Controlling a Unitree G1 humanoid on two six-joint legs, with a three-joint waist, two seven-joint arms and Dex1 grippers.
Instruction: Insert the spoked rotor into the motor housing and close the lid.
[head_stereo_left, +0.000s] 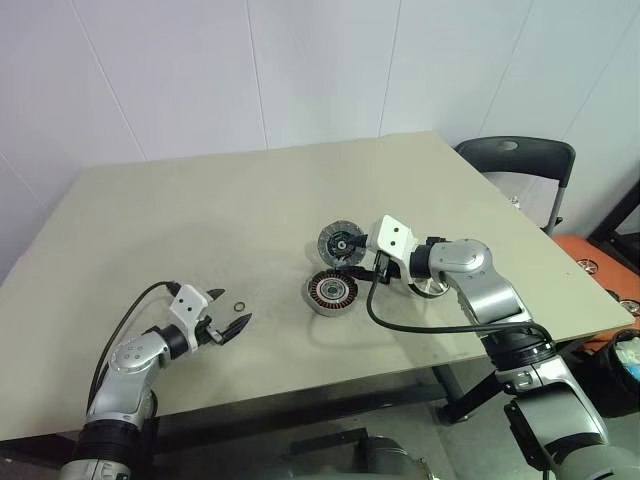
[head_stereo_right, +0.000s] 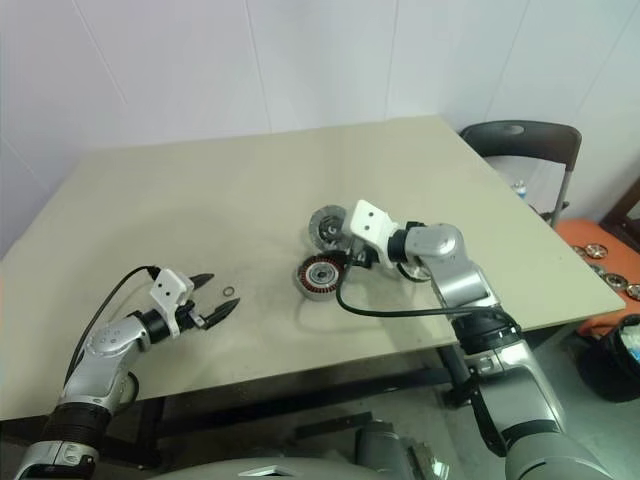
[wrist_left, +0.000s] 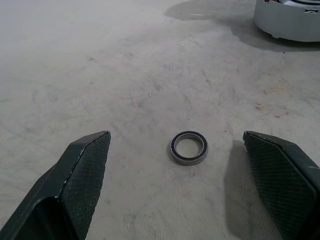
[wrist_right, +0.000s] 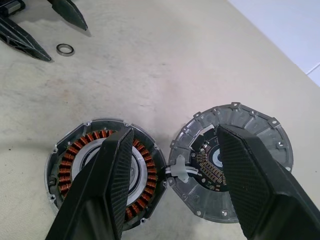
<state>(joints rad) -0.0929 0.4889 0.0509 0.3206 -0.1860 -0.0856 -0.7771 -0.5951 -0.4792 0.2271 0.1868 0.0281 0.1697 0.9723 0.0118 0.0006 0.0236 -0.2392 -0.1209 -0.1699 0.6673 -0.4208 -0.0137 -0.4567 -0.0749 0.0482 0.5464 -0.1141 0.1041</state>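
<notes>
The motor housing (head_stereo_left: 331, 292), a dark drum with copper windings, lies right of the table's middle. Just behind it lies the lid (head_stereo_left: 341, 243), a grey disc with a dark hub. In the right wrist view the housing (wrist_right: 67, 162) and lid (wrist_right: 240, 114) sit side by side, and a small white piece lies between them. My right gripper (head_stereo_left: 363, 263) hovers open over the two with nothing between its fingers. The spoked rotor (head_stereo_left: 431, 286) is a shiny wheel, half hidden behind my right forearm. My left gripper (head_stereo_left: 230, 327) stands open near the table's front left.
A tiny thin metal ring (wrist_left: 188, 147) lies on the table just ahead of my left gripper's (wrist_left: 175, 135) open fingers. A dark chair (head_stereo_left: 520, 158) stands beyond the table's right edge, with an orange object (head_stereo_left: 590, 262) beside it.
</notes>
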